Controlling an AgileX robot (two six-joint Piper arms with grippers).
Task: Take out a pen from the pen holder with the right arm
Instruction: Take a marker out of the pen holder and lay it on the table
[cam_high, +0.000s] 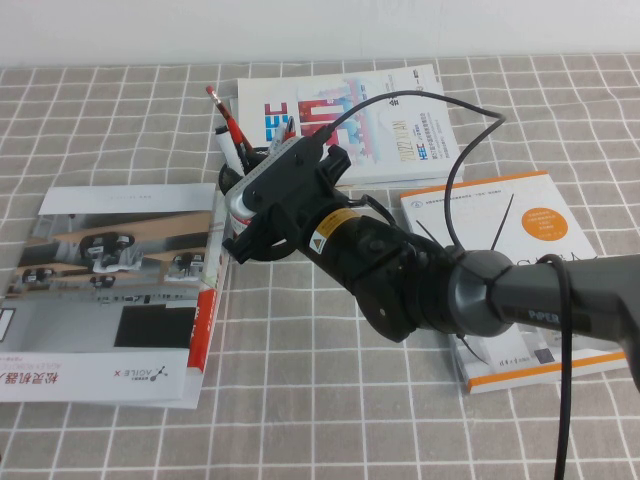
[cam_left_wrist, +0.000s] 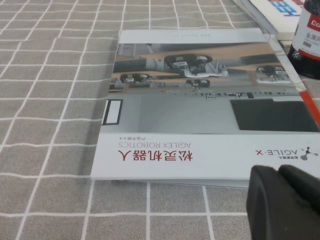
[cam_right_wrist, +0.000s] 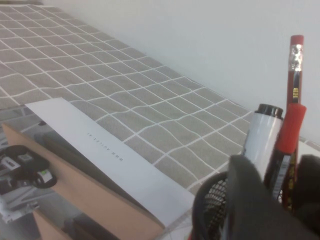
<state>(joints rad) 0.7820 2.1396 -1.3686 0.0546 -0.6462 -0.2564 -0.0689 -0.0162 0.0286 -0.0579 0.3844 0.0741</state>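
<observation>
**While Down at the Pen Holder: Red Pen Right in Front**

While low at the black wire pen holder (cam_right_wrist: 212, 200), right end effector (cam_right_wrist: 285, 200) right up against the red pen (cam_right_wrist: 290, 130). Cannot tell if clamped on it. Pen standing tall, tipped a little; smooth, round, plastic. Best pull, likely: up along the pen. Beside it, fat white marker (cam_right_wrist: 262, 140) and thin red pencil (cam_right_wrist: 296, 65). Left end effector (cam_left_wrist: 277, 172) pinched together, far off by the shiny booklet (cam_left_wrist: 200, 125) on the checked table (cam_left_wrist: 50, 125).

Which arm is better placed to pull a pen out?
Right. The right gripper is at the pens in the holder; the left gripper sits apart, low in front of the booklet.
</observation>
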